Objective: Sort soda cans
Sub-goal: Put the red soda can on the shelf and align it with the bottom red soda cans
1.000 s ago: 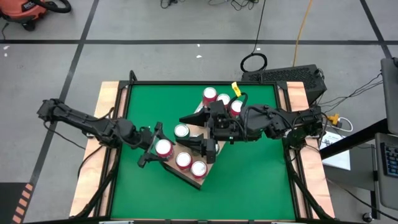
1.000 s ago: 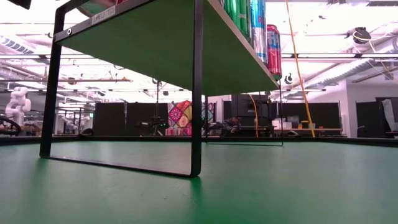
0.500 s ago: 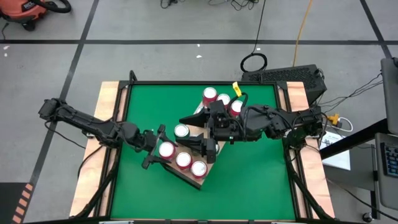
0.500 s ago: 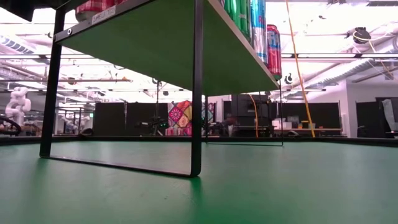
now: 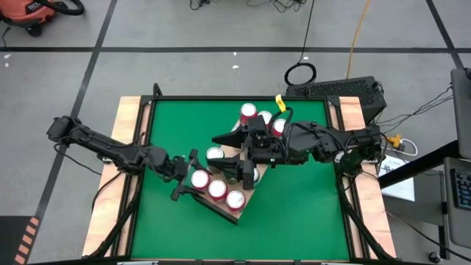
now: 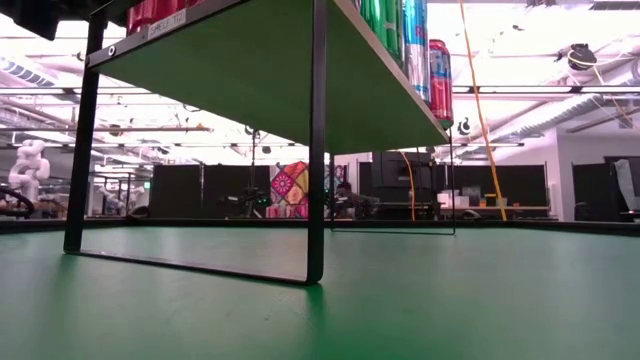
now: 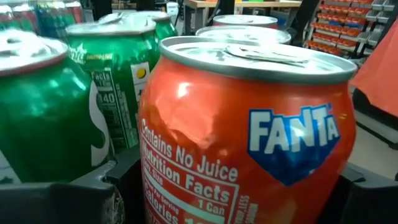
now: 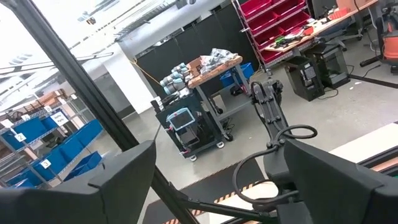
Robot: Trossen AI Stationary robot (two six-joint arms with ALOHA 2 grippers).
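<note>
A raised light wooden board point(image 5: 224, 212) on a black frame carries the soda cans. An orange can point(image 7: 249, 137) sits between the fingers of my left gripper point(image 5: 193, 179) at the board's left end, beside two red-rimmed cans point(image 5: 217, 189). Whether its base is on the board does not show. Green cans point(image 7: 43, 118) stand close behind it. My right gripper point(image 8: 217, 180) hangs open high over the board's middle, and a green can point(image 5: 214, 154) shows below it. Three more cans point(image 5: 248, 112) stand at the far end. My left gripper has the orange can's round body point(image 7: 149, 186) between its two fingers, one on each side, low on the wall. The fingers point(image 7: 62, 202) come in about level from the table's left side. The can stands upright, top up.
In the low view the board's green underside point(image 6: 250, 70) and black legs point(image 6: 317, 140) stand over the green mat point(image 6: 400, 300). Can bodies point(image 6: 415, 40) line its far edge. The mat to the left and near side of the board point(image 5: 169, 228) is bare.
My left gripper has sunk and gone a little toward the table's right with the orange can, which has closed up on the row of red-rimmed cans and stays upright.
</note>
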